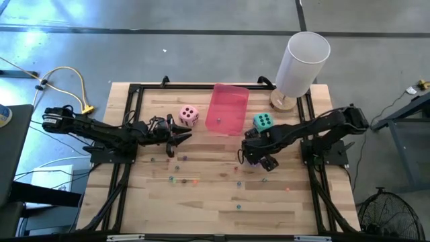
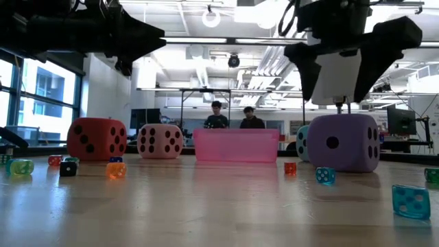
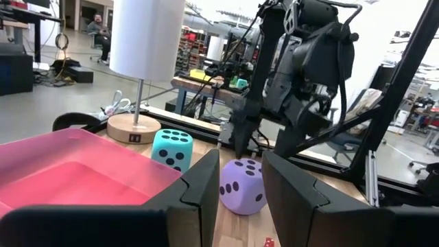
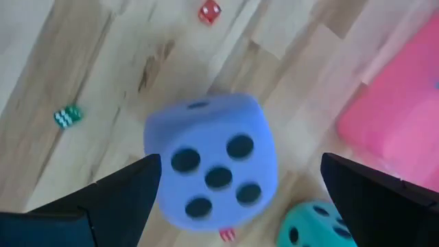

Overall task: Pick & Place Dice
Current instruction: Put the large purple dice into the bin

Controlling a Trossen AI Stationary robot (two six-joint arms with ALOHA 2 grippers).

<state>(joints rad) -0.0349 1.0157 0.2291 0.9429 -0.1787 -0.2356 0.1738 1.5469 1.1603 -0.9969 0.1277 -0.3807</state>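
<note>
Fingers of the right gripper stand wide apart above the purple die, not touching it. Teal die sits just beyond, right of the pink tray; pink die left of it. Left gripper hovers empty, fingers slightly parted, red die below.

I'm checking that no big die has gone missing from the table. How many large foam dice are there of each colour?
Red die: 1
Pink die: 1
Teal die: 1
Purple die: 1
Total: 4 large dice, all on the table, none in the pink tray.
</note>
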